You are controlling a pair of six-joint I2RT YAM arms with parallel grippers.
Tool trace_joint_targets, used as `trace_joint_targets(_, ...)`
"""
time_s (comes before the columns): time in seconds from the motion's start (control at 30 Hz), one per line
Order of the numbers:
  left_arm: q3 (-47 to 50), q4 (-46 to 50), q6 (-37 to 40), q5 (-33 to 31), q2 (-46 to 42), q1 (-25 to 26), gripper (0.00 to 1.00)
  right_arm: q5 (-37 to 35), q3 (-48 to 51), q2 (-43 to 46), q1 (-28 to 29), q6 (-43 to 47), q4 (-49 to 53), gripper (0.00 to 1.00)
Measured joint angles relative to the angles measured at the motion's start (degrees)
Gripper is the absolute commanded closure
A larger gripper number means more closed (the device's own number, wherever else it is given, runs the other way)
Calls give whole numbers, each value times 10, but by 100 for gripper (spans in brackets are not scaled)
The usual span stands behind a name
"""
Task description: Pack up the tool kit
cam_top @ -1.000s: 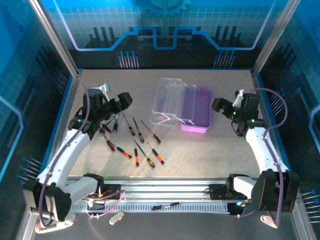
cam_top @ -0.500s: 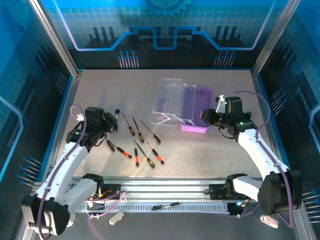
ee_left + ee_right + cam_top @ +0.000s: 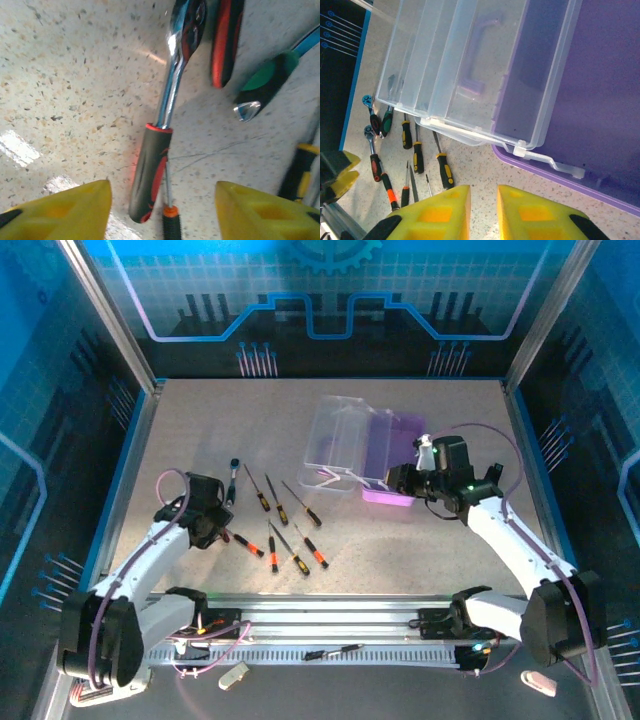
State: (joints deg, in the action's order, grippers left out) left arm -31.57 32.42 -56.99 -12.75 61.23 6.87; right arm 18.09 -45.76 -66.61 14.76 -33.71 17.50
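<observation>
Speckled surface (image 3: 400,540): left gripper (image 3: 207,527) has dropped from raised onto the loose tools, jaws part open over the ratchet (image 3: 168,97), nothing held. Right gripper (image 3: 400,480) has moved in to the near edge of the open case (image 3: 405,455), jaws nearly together, empty. Screwdrivers (image 3: 290,525) all lie outside the case, so packing hasn't started.

light: bright, blue-tinted walls | glare: table (image 3: 60,100) patches | blur: left wrist close-up soft
</observation>
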Motion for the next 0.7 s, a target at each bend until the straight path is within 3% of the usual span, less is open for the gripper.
trace_joint_targets(0.37, 11, -78, 3, 36, 82, -56, 47, 4, 0, -8, 6, -4, 0, 78)
trace_joint_targets(0.7, 12, -91, 21, 46, 112, -71, 60, 4, 0, -13, 7, -4, 0, 79)
